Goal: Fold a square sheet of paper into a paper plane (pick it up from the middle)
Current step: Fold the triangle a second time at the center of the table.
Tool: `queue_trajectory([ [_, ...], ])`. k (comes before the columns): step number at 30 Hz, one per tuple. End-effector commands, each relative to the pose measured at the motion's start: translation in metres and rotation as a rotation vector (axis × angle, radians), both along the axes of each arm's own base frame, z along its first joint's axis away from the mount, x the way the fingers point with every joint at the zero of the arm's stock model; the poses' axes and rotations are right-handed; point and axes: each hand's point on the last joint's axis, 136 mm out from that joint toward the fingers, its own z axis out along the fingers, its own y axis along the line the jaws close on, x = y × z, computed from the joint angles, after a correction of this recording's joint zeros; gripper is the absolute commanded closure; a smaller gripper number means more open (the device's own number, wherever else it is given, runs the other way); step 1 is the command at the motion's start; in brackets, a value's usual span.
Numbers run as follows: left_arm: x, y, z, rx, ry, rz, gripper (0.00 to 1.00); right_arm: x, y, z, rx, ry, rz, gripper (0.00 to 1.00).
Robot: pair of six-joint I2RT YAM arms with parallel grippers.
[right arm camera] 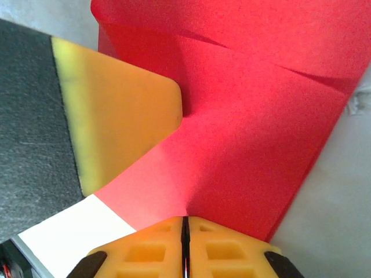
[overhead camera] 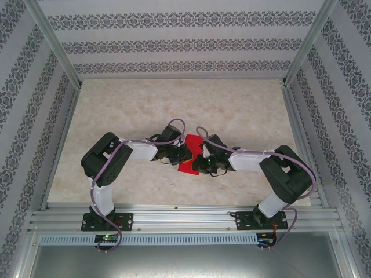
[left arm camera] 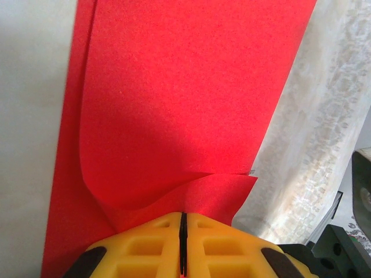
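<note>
1. We see both arms bent inward over the pale marbled table [overhead camera: 243,110], their wrists meeting near its middle.
2. The red sheet of paper [overhead camera: 186,168] lies on the table beneath the two grippers.
3. From above, the left gripper [overhead camera: 183,155] reaches the sheet from the left and the right gripper [overhead camera: 199,164] from the right. They are just beside each other, with the paper between them.
4. In the left wrist view, the two yellow fingers [left arm camera: 151,237] are pressed together with only a thin dark line between them. They pinch the near edge of the sheet.
5. From that pinch the paper runs up and away. It bulges in a soft wave just above the fingertips, and a second layer shows along its left edge, so it is doubled over.
6. In the right wrist view, the right gripper's yellow fingers [right arm camera: 220,243] are likewise closed on the paper at its near edge.
7. There we also see a broad yellow finger of the left gripper [right arm camera: 122,121] on the left, its tip meeting the red surface.
8. A diagonal crease crosses the upper part of the sheet in that view.
9. Patterned wallpaper [overhead camera: 174,40] lines the walls around the table.
</note>
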Motion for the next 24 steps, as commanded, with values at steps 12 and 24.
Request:
queue_trajectory([
  [12, -0.024, 0.019, -0.040, 0.122, 0.097, -0.016, 0.89, -0.003, 0.007, 0.036, 0.034, -0.055, 0.045, 0.89],
  [24, -0.024, 0.019, -0.041, 0.123, 0.098, -0.016, 0.89, -0.020, -0.015, -0.012, -0.074, 0.066, 0.026, 0.87],
])
